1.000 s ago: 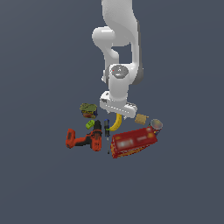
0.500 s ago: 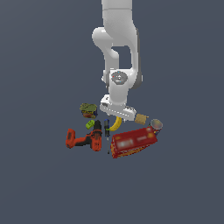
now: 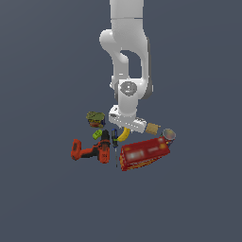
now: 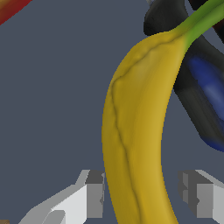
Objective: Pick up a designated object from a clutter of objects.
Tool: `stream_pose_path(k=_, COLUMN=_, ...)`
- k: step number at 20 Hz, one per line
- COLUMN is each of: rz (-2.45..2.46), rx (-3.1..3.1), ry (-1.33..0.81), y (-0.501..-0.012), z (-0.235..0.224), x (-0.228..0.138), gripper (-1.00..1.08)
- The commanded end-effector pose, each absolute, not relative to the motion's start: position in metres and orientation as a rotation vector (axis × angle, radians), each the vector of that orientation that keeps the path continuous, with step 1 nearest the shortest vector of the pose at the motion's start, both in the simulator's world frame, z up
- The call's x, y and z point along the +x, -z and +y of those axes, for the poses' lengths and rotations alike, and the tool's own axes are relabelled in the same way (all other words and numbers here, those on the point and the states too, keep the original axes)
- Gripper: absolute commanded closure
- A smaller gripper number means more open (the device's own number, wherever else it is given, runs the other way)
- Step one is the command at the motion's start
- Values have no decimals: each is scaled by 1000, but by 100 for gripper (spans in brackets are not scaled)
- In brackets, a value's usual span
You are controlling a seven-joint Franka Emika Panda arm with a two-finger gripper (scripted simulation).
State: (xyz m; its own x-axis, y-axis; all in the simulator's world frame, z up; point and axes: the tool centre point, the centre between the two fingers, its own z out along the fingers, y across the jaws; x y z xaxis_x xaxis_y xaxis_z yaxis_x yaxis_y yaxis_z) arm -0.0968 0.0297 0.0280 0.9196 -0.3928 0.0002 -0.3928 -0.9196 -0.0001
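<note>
The banana [image 4: 140, 127] is slim, curved and yellow, with darker seams along its skin and a green stem end. In the wrist view it fills most of the frame, its stem lying over the dark screwdriver [image 4: 205, 100]. In the exterior view the banana [image 3: 124, 134] lies in the middle of the clutter, between the screwdriver [image 3: 114, 138] on the exterior view's left and the red box [image 3: 144, 152] on the exterior view's right, on the box's far side.

The claw [image 4: 144, 194] is spread wide, one finger [image 4: 94, 192] on each side of the banana. A gap shows between each pad and the skin; no contact is visible. It grips nothing.

In the exterior view the claw [image 3: 121, 130] sits low over the banana.

The drill [image 3: 92, 150] lies at the exterior view's left.
</note>
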Motion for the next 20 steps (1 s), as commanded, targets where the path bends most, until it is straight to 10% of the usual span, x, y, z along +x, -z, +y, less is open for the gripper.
stream_pose_path(k=1, rz=631, rx=-3078, ry=0, y=-27, z=29, x=-97, gripper=108)
stream_pose_path(k=20, rz=629, rx=-3078, ry=2, y=-54, z=38, x=-96, gripper=108)
